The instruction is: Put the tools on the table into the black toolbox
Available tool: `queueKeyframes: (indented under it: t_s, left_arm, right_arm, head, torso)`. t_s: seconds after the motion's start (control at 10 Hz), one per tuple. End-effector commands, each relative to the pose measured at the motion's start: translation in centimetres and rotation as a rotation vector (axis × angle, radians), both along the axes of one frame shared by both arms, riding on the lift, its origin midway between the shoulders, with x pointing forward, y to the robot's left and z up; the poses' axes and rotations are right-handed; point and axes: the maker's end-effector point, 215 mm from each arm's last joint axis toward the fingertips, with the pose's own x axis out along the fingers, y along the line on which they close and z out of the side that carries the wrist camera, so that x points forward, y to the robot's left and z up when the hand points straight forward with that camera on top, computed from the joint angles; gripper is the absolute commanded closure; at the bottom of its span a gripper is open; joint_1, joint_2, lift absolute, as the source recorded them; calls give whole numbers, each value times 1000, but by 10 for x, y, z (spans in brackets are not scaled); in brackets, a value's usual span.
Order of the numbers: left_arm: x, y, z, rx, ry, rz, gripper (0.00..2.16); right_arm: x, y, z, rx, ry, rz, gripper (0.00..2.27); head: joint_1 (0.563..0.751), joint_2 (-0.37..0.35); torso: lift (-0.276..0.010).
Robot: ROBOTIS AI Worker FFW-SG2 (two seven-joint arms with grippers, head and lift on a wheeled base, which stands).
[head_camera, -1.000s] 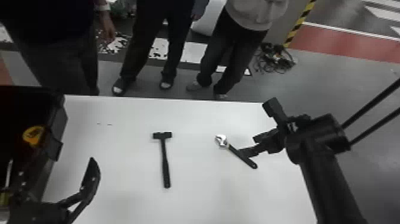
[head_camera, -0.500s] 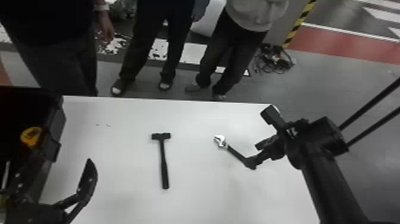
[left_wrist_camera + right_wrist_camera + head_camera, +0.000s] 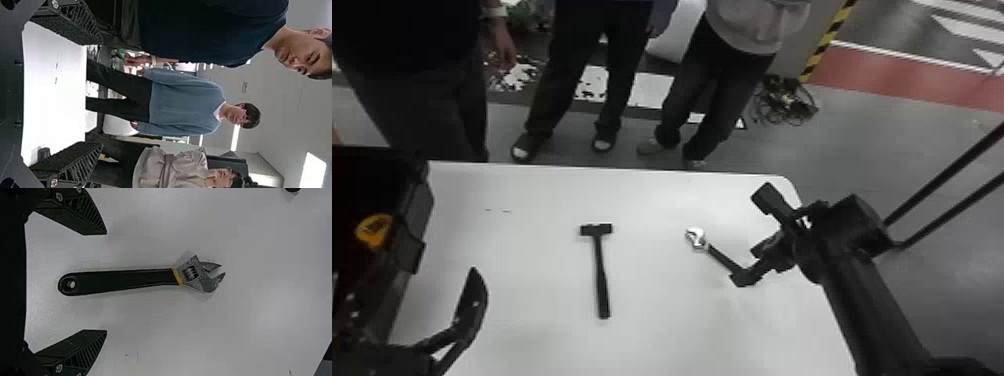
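My right gripper [image 3: 754, 239] stands open over the handle end of the wrench [image 3: 719, 256] on the right of the white table. In the right wrist view, the black handle of the wrench [image 3: 125, 281] points in between the spread fingers of that gripper [image 3: 105, 282], touching neither. A black hammer [image 3: 601, 270] lies mid-table, head away from me. The black toolbox [image 3: 414, 212] stands at the left, with a yellow tape measure [image 3: 374, 231] inside. My left gripper [image 3: 414, 300] is beside and partly over the toolbox; the left wrist view shows that gripper [image 3: 100, 94] open and holding nothing.
The white table [image 3: 542, 195] ends at a far edge and a rounded far right corner near my right arm. Several people stand beyond it. Cables [image 3: 782, 100] lie on the floor farther back.
My right gripper has shifted left and back toward me, so one finger now overlaps the wrench's handle end in the head view. The head view has shifted slightly. Hammer and wrench lie as before.
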Motion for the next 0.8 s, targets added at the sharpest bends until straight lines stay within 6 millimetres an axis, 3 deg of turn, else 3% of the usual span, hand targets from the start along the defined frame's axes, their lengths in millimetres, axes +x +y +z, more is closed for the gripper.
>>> queueKeyframes:
  t_s: [0.0, 0.4, 0.6, 0.7]
  left_arm:
    - [0, 0, 1, -1, -3, 0, 83]
    - [0, 1, 1, -3, -6, 2, 83]
    - [0, 1, 2, -3, -9, 2, 83]
    - [-1, 1, 2, -3, -7, 2, 83]
  right_arm:
    - [2, 6, -1, 0, 0, 7, 120]
    - [-1, -1, -9, -48, 32, 18, 286]
    - [-3, -4, -12, -60, 36, 19, 606]
    - [-3, -3, -12, -61, 32, 25, 957]
  head:
    - [695, -273]
    - [695, -267]
    - [695, -272]
    - [695, -274]
  torso:
    - [-39]
    - [-39]
    - [-39]
    - [-39]
